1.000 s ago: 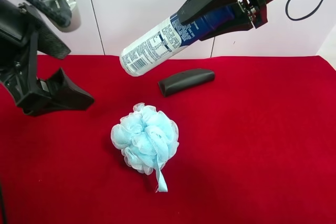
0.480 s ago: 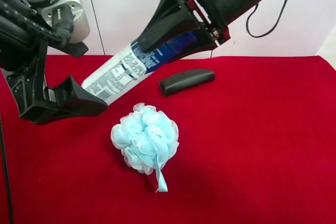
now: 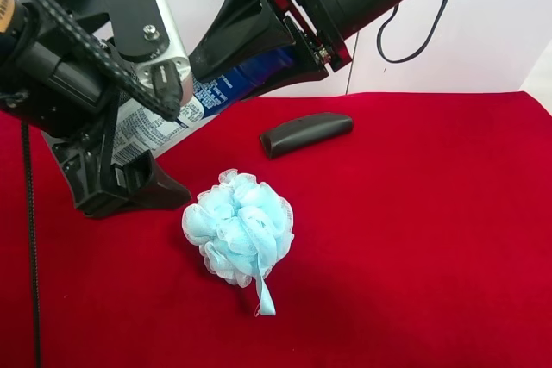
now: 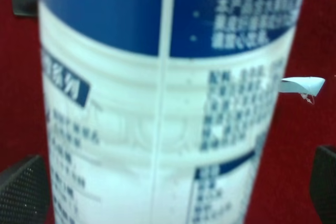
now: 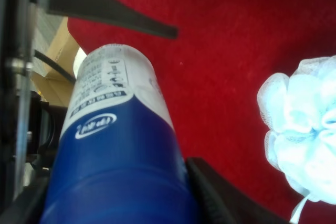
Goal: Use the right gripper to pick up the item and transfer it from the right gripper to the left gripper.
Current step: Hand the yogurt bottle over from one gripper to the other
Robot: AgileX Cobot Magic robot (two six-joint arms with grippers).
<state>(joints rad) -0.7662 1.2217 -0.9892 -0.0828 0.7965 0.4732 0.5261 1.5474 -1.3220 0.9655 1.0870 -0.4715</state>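
Note:
The bottle (image 3: 207, 96) is held tilted above the red cloth, its blue upper part clamped in my right gripper (image 3: 250, 58), the all-black arm coming from the upper right. Its white printed end lies between the fingers of my left gripper (image 3: 142, 148), the one with the white box (image 3: 147, 32). In the left wrist view the bottle (image 4: 157, 103) fills the frame and the two fingertips (image 4: 21, 182) stand wide apart on either side, not pressing on it. In the right wrist view the bottle (image 5: 115, 145) sits between my right fingers (image 5: 210, 192).
A light-blue mesh loofah (image 3: 239, 226) lies on the red cloth (image 3: 414, 239) just below the bottle and beside the left gripper's lower finger. A dark oblong case (image 3: 306, 133) lies behind it. The loofah also shows in the right wrist view (image 5: 299, 135).
My right gripper has carried the bottle down and toward the view's left. The left gripper has come in, so the bottle's white end now lies between its fingers.

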